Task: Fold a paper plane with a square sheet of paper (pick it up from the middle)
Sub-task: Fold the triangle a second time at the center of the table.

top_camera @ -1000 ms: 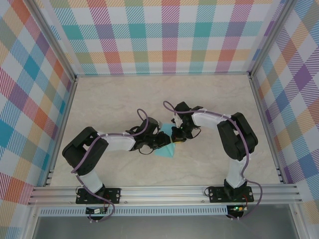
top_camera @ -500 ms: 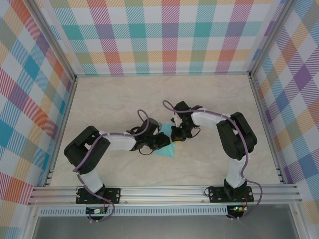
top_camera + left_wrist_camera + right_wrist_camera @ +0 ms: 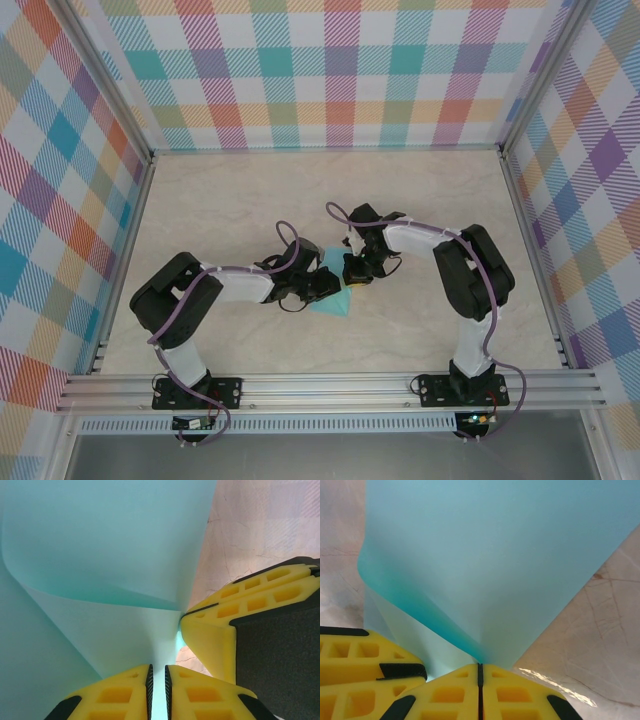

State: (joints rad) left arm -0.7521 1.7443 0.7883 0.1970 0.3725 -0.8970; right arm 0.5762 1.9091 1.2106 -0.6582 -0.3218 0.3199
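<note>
The square sheet of paper (image 3: pixel 333 303) is at the middle of the table (image 3: pixel 230 200), bent over on itself in a soft, uncreased curl, with part of it lifted. The left end effector (image 3: pixel 157 680) is at the paper with its jaws slightly open, not yet clamped on it. The right end effector (image 3: pixel 480 672), just beside it, pinches the same bend with its jaws together. This looks like an early fold in progress. The next move likely calls for laying the flap down with its edges aligned, then pressing a sharp crease. The paper is unmarked, and no writing or brand is legible.
</note>
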